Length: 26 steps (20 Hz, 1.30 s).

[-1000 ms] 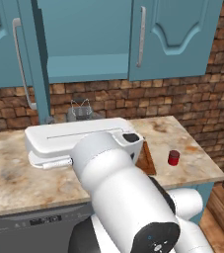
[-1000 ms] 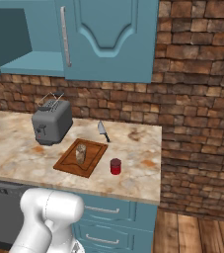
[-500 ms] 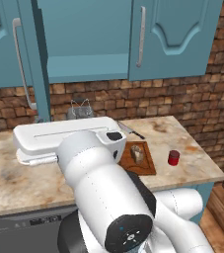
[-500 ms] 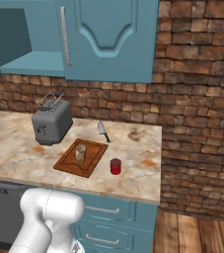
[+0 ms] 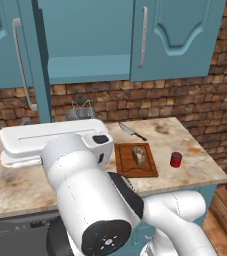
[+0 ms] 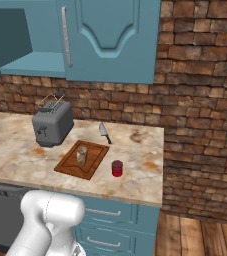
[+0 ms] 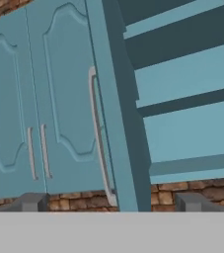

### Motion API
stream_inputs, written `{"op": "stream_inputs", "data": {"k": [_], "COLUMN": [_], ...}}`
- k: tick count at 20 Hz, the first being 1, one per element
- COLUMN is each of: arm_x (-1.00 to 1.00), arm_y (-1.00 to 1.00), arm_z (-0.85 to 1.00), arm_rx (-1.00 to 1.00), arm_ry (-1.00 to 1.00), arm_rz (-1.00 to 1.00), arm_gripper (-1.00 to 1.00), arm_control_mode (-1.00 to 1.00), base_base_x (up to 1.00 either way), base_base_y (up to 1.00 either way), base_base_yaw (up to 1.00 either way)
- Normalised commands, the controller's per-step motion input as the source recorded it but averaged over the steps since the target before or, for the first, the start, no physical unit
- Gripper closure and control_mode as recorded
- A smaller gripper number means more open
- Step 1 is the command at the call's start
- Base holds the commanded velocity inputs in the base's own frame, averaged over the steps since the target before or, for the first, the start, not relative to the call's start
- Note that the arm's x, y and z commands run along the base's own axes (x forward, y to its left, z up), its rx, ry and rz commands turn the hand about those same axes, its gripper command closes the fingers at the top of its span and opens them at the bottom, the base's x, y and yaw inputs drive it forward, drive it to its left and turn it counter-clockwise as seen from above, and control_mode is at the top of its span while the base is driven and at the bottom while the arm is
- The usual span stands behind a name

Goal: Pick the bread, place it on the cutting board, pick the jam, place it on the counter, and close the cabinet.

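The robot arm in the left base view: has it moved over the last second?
Yes. The arm has swung left, uncovering the cutting board and now hiding the toaster more.

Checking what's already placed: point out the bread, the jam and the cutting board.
bread [image 6: 82, 155], right base view, its speckled side.
jam [image 6: 117, 168], right base view, the jar's red side.
cutting board [image 6: 67, 167], right base view, bare wood near the front corner.
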Motion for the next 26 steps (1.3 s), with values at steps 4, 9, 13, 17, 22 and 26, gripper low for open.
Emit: {"op": "stream_inputs", "data": {"k": [4,9,13,17,22,26], "arm_x": [0.01,0.04,0.10,0.14,0.09,0.02], "arm_y": [0.26,0.16,0.13,0.12,0.03,0.00], "arm_z": [0.00,0.00,0.00,0.00,-0.04,-0.12], "arm_rx": [0.00,0.00,0.00,0.00,0.00,0.00], "arm_ry": [0.00,0.00,0.00,0.00,-0.01,-0.05], "arm_rz": [-0.04,-0.07,-0.11,-0.13,-0.13,-0.14], "arm_gripper": [-1.00,-1.00,-1.00,-1.00,-1.00,-1.00], "arm_control_mode": [-1.00,-1.00,-1.00,-1.00,-1.00,-1.00], "base_base_x": [0.00,0.00,0.00,0.00,0.00,0.00], "base_base_y": [0.00,0.00,0.00,0.00,0.00,0.00], "base_base_yaw": [0.00,0.00,0.00,0.00,0.00,0.00]}}
